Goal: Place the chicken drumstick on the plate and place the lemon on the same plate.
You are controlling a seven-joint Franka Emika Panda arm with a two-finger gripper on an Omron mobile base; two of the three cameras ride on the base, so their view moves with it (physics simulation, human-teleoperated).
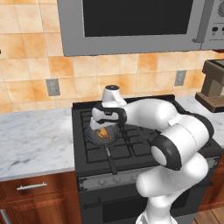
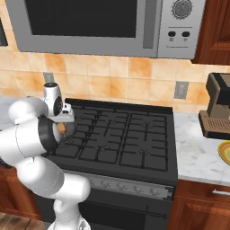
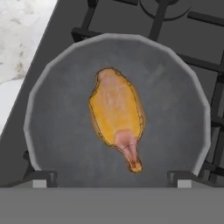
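My tool (image 3: 112, 183) hangs spread wide, empty, over drumstick (image 3: 117, 117) in frying pan (image 3: 52, 131), stove's front-left burner. Risk: greasy taper slips w/ off-centre pinch.

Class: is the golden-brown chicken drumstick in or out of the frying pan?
In. The golden-brown chicken drumstick lies flat on the round grey frying pan floor, ringed by its rim.

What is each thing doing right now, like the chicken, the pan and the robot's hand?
chicken drumstick: lying flat in the pan, not gripped.
frying pan: sitting on the stove, holding the drumstick.
gripper: open, above the pan, fingertips on either side of the bone end.
plate: on the counter right of the stove.
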